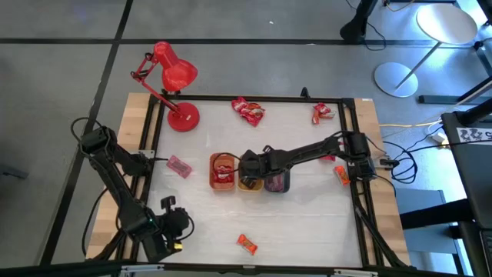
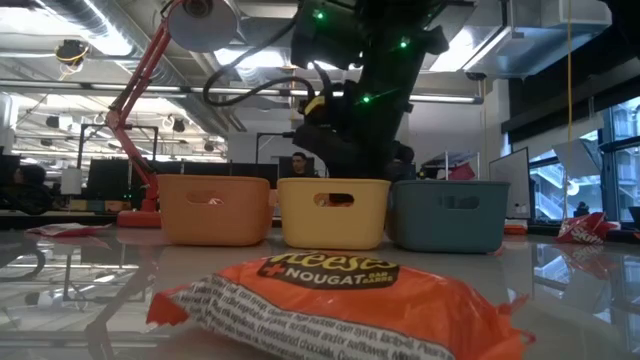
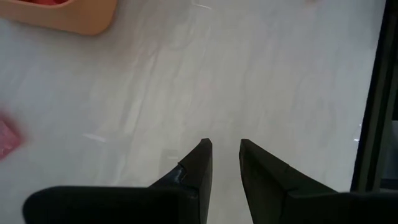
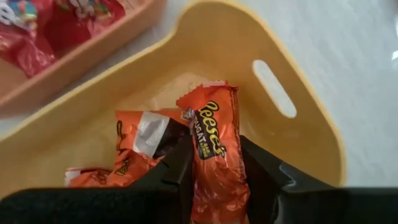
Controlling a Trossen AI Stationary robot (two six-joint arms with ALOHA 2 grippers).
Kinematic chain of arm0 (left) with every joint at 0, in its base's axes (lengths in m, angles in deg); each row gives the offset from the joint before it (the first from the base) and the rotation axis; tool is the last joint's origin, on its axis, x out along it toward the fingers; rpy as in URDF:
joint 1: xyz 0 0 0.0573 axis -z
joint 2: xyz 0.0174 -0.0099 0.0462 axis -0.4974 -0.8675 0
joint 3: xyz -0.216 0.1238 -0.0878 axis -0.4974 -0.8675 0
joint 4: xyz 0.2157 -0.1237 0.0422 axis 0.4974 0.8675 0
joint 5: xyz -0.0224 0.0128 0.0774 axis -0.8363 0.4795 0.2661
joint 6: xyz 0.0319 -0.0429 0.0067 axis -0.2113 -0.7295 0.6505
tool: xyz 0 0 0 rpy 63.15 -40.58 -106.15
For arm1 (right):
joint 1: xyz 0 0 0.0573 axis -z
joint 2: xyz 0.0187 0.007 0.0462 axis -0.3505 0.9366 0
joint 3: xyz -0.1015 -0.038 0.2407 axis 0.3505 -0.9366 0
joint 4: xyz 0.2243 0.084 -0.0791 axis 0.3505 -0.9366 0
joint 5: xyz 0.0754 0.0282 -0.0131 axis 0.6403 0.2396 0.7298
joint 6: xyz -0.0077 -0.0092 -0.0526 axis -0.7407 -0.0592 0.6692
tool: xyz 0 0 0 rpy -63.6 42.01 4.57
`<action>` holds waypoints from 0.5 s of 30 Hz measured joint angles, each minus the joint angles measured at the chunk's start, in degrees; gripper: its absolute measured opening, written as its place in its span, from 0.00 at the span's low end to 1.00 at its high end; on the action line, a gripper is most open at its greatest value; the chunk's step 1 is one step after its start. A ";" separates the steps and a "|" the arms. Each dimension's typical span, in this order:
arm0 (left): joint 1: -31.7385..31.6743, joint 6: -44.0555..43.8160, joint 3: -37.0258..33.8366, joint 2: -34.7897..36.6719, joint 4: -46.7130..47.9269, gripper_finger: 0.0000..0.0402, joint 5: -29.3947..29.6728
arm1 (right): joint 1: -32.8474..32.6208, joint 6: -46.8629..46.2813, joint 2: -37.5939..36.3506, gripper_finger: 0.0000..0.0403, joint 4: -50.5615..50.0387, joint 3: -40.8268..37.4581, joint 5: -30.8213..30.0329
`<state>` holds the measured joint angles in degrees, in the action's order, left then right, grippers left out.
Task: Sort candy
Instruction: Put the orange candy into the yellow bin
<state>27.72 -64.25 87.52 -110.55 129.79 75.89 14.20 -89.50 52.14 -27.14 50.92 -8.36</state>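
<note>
Three small trays stand in a row mid-table: orange (image 1: 221,171), yellow (image 1: 248,183) and grey (image 1: 275,183). My right gripper (image 4: 214,146) reaches in from the table's right, slants down over the yellow tray (image 4: 273,56) and is shut on an orange candy (image 4: 214,134). More orange candy (image 4: 127,155) lies in that tray, and red candy (image 4: 56,25) in the orange one. Loose candy lies on the table: red (image 1: 248,111), red (image 1: 323,113), pink (image 1: 179,166), orange (image 1: 247,245) and orange (image 1: 340,175). My left gripper (image 3: 225,155) hovers mostly closed over bare table at the near left. My right gripper pinches the orange candy by its two long sides (image 4: 202,155) between its two fingers. The fingers slant down from above and lie along the packet, whose far end (image 4: 208,99) sticks out past the fingertips over the inside of the yellow tray.
A red desk lamp (image 1: 173,85) stands at the far left corner. A black frame (image 1: 357,154) runs round the tabletop. In the low view an orange candy (image 2: 340,300) lies close in front of the trays (image 2: 330,212).
</note>
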 joint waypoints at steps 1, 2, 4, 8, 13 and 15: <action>0.14 -0.02 0.00 0.00 -0.16 0.18 0.01 | -0.01 -0.06 0.06 0.26 0.17 0.02 -0.28; 0.16 -0.02 0.00 0.00 -0.25 0.18 0.00 | -0.03 -0.28 0.12 0.26 0.05 0.02 -0.59; 0.21 0.04 0.00 0.00 -0.30 0.18 0.01 | -0.03 -0.60 0.13 0.28 0.16 0.02 -1.15; 0.21 -0.11 0.00 0.00 -0.38 0.18 0.21 | -0.03 -0.80 0.13 0.34 0.89 0.02 -1.31; 0.21 -0.13 0.00 0.00 -1.00 0.18 0.39 | -0.03 -0.95 0.13 0.47 0.91 0.02 -1.25; 0.19 -0.13 0.00 0.00 -1.04 0.18 0.39 | -0.08 -0.97 0.09 0.52 0.91 0.03 -1.35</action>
<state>27.92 -64.38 87.52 -110.55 128.76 76.29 14.12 -90.47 52.23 -26.23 50.95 -9.71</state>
